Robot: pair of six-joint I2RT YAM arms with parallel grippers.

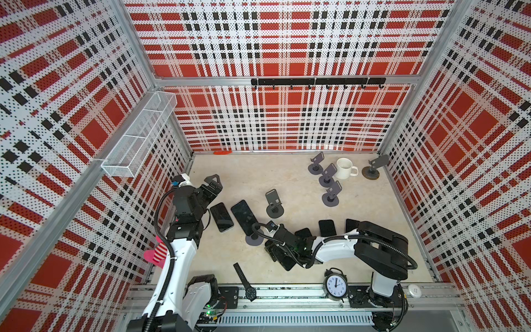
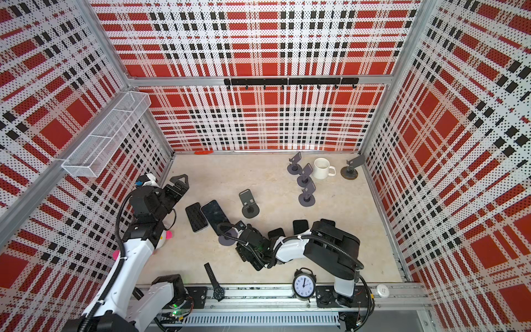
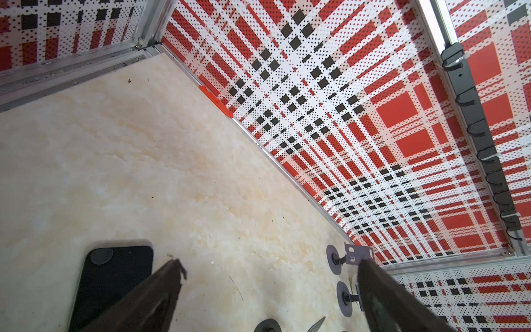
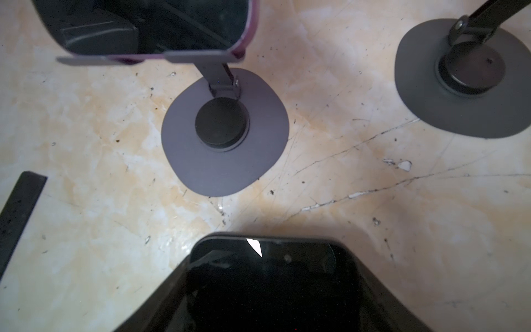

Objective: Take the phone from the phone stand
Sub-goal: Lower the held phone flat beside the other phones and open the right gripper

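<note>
The right hand (image 1: 280,254) grips a black phone (image 4: 270,287) by its sides, its jaws closed against the phone's edges, low over the cream counter (image 1: 301,189) near the front. In the right wrist view the phone's dark screen fills the space between the two fingers. Whether its underside touches the counter cannot be told.

Just beyond the held phone is a grey stand (image 4: 224,132) on a rounded base. It carries a second phone (image 1: 243,215), which leans back with its lower edge on the stand's ledge. An empty stand (image 1: 274,205) is near it, further toward the back wall.

The left hand (image 1: 214,186) hangs over the left side of the counter with its jaws spread wide and nothing between them. In the left wrist view its fingers (image 3: 161,293) frame bare counter. A third phone (image 1: 221,217) lies flat with its glossy screen up, just beside the second phone.

In both top views a white mug (image 1: 344,168) sits at the back right among a cluster of empty stands (image 1: 327,175). An alarm clock (image 1: 335,285) stands upright at the front rail near the right arm's base, and a wristwatch (image 1: 244,280) lies at the front edge between the two arms.
</note>
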